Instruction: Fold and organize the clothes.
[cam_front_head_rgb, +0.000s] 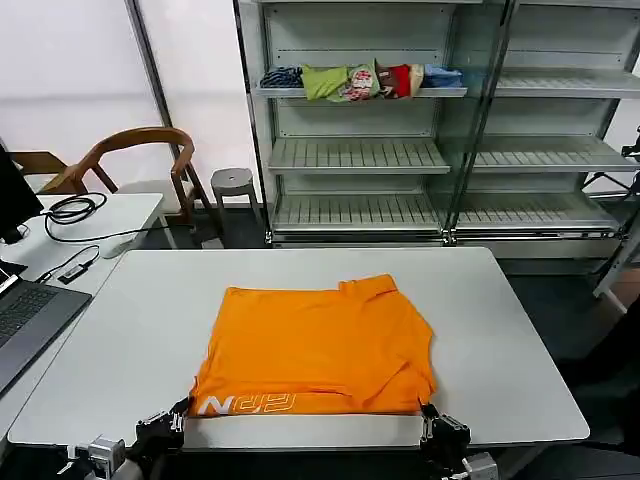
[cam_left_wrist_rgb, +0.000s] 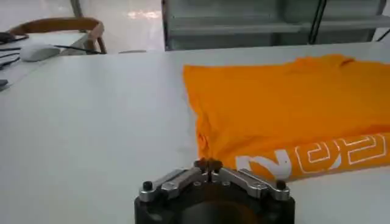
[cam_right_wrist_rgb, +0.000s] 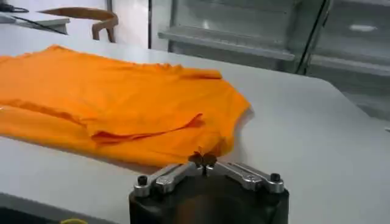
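The clothes are one bright orange T-shirt lying folded and flat on the white table, with pale lettering along its near edge. My left gripper is at the shirt's near left corner, shut with a pinch of orange fabric between its tips. In the left wrist view that gripper touches the shirt beside the lettering. My right gripper holds the near right corner the same way. In the right wrist view it is shut on the shirt's corner fold.
A metal shelf unit behind the table carries a row of bunched garments. At the left stand a laptop, a side table with cables and a mouse, a wooden chair and a small stool.
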